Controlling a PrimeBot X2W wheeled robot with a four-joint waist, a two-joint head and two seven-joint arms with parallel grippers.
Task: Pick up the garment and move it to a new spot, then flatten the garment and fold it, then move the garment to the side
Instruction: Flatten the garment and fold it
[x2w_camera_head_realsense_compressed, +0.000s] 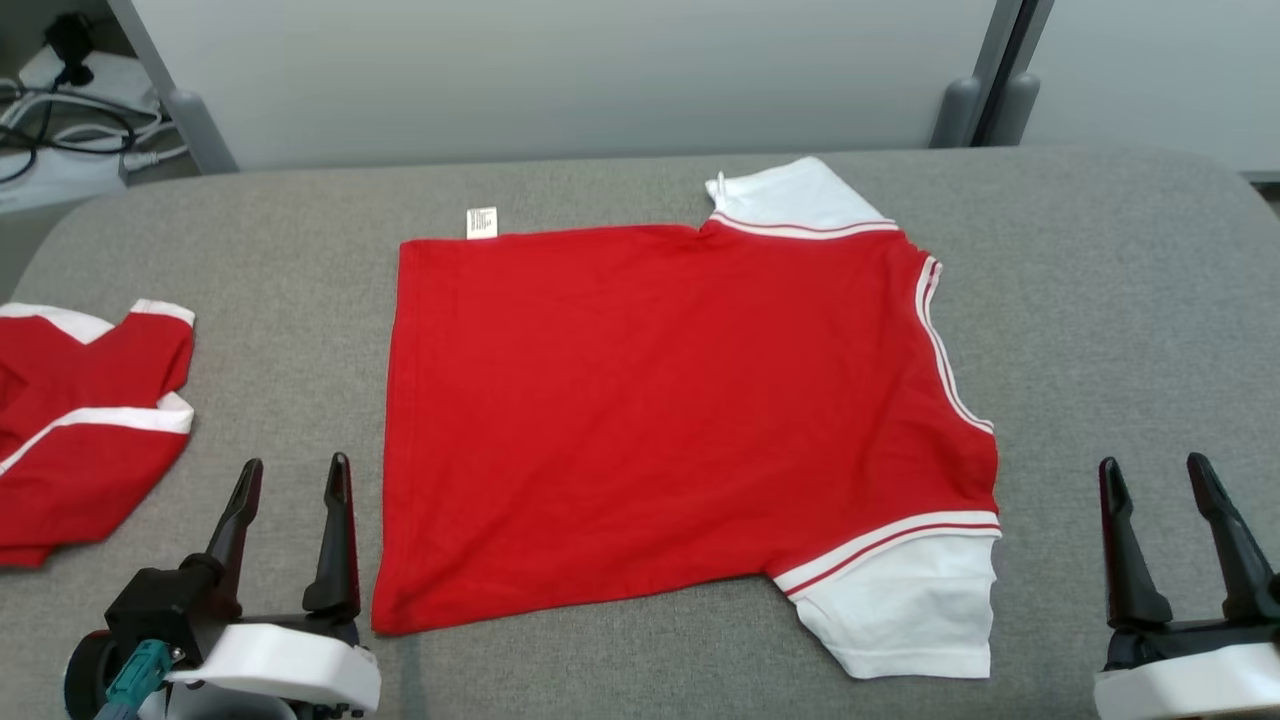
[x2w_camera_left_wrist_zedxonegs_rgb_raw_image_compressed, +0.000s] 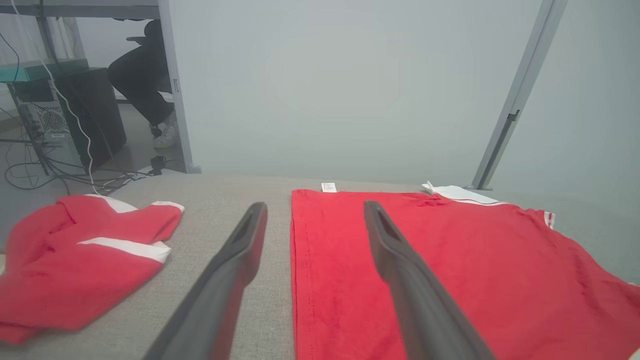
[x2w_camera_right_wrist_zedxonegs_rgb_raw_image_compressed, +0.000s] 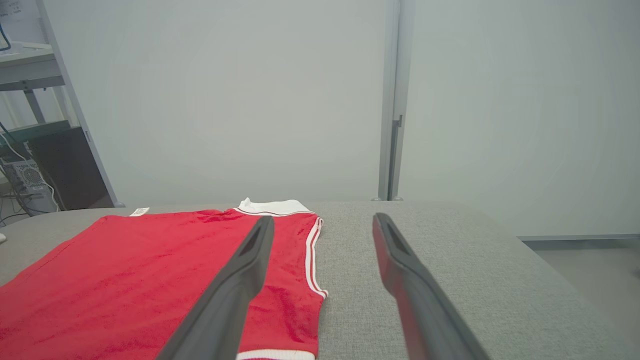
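The garment (x2w_camera_head_realsense_compressed: 660, 410) is a red T-shirt with white sleeves and white striped trim, lying spread flat in the middle of the grey table (x2w_camera_head_realsense_compressed: 1120, 300), neck to the right. It also fills the right half of the left wrist view as the garment (x2w_camera_left_wrist_zedxonegs_rgb_raw_image_compressed: 450, 265) and the lower left of the right wrist view as the garment (x2w_camera_right_wrist_zedxonegs_rgb_raw_image_compressed: 130, 275). My left gripper (x2w_camera_head_realsense_compressed: 293, 468) stands open just left of the shirt's near hem corner, holding nothing. My right gripper (x2w_camera_head_realsense_compressed: 1155, 468) is open over bare table, right of the near sleeve, apart from the cloth.
A second red and white garment (x2w_camera_head_realsense_compressed: 80, 420) lies crumpled at the table's left edge, beside my left gripper. Behind the table stand pale partition walls with grey posts (x2w_camera_head_realsense_compressed: 985, 90). Cables (x2w_camera_head_realsense_compressed: 60, 120) lie on the floor far left; a seated person's legs (x2w_camera_left_wrist_zedxonegs_rgb_raw_image_compressed: 145, 85) show beyond.
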